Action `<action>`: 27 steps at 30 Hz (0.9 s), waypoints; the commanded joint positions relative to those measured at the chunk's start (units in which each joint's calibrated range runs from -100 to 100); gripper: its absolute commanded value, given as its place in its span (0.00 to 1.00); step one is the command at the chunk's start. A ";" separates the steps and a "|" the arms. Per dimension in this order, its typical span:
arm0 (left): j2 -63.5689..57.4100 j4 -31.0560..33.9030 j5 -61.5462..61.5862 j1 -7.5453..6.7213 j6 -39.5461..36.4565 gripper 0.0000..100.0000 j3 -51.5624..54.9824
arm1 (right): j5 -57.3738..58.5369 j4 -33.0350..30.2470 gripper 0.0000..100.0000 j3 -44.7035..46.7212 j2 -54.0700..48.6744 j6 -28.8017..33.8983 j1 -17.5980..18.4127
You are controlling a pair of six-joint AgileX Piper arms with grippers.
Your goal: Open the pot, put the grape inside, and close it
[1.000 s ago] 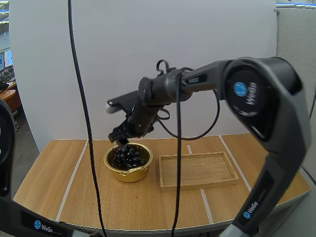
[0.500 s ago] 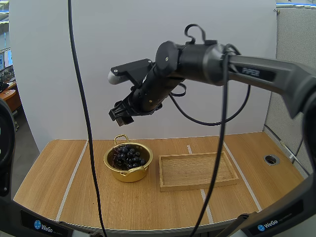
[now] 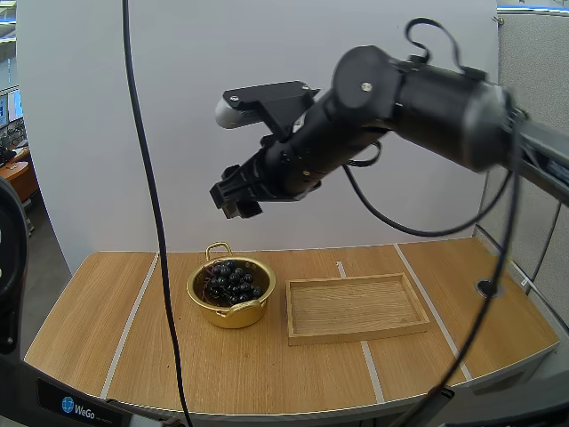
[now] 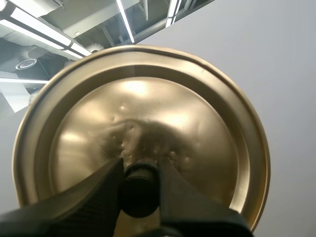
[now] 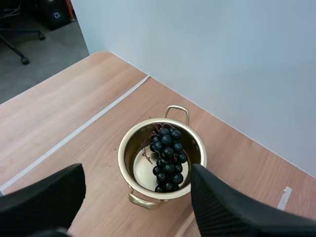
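On the counter (image 3: 89, 311), the gold pot (image 3: 233, 313) stands open at the far left with the wooden tray (image 3: 356, 334) just beside it on the right. The bunch of dark grapes (image 3: 233, 280) lies inside the pot, reaching from the bottom up the far wall towards the rim. The right claw (image 3: 233, 196) hangs high above the pot's far side, released, its ribbed fingers spread wide and holding nothing. The left claw (image 4: 139, 168) is clenched on the black knob (image 4: 139, 192) of the gold lid (image 4: 187, 113), holding it off the pot with its domed face turned towards the claw. The lid looks like thin, stiff, polished metal, probably light but slick, with small dents around the centre. The knob seems the only sound hold. The soft grapes could bruise if the lid pressed on them, so the lid probably needs to come down level onto the rim.
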 commanded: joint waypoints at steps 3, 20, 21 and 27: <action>-0.37 0.47 -2.16 -0.08 -0.60 0.00 -0.23 | 4.64 -5.07 1.00 2.94 -8.04 2.46 0.01; -0.37 0.47 -2.16 -0.08 -0.60 0.00 -0.23 | 17.19 -12.36 0.33 14.28 -26.60 6.67 0.01; -0.37 0.47 -2.16 -0.08 -0.60 0.00 -0.23 | 17.77 -12.25 0.24 15.40 -27.13 6.67 0.01; -0.37 0.47 -2.16 -0.08 -0.60 0.00 -0.23 | 18.59 -12.95 0.00 21.90 -28.46 7.23 0.01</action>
